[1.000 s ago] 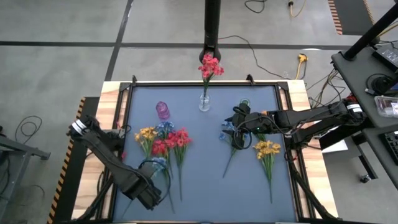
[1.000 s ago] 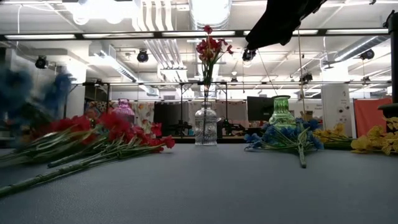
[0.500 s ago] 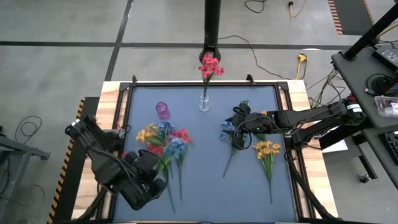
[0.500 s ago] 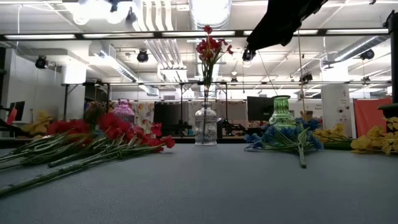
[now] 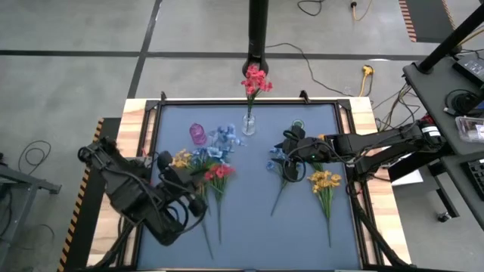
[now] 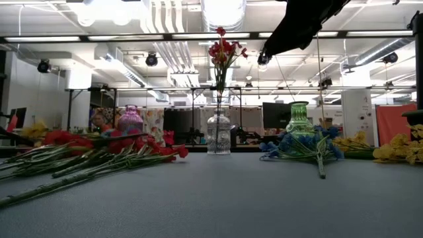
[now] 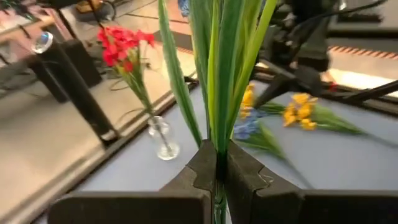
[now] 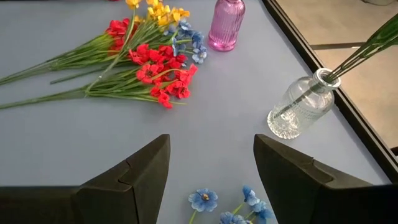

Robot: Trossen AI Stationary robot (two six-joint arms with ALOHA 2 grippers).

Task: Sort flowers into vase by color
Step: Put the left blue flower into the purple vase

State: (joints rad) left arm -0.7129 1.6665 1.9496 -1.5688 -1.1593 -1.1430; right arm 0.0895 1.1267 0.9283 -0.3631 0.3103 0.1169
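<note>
Left wrist view: left hand pinches blue flower low on its thin, light, whippy stem; right hand spread, idle

A blue-grey table carries three vases and scattered red, blue and yellow flowers.

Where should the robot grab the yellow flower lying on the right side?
On its bare stem, below the blossoms, from straight above. The yellow flower lies flat on the mat, its thin stem stretched clear of the blue flower, so the open right tool can straddle it crosswise.
</note>
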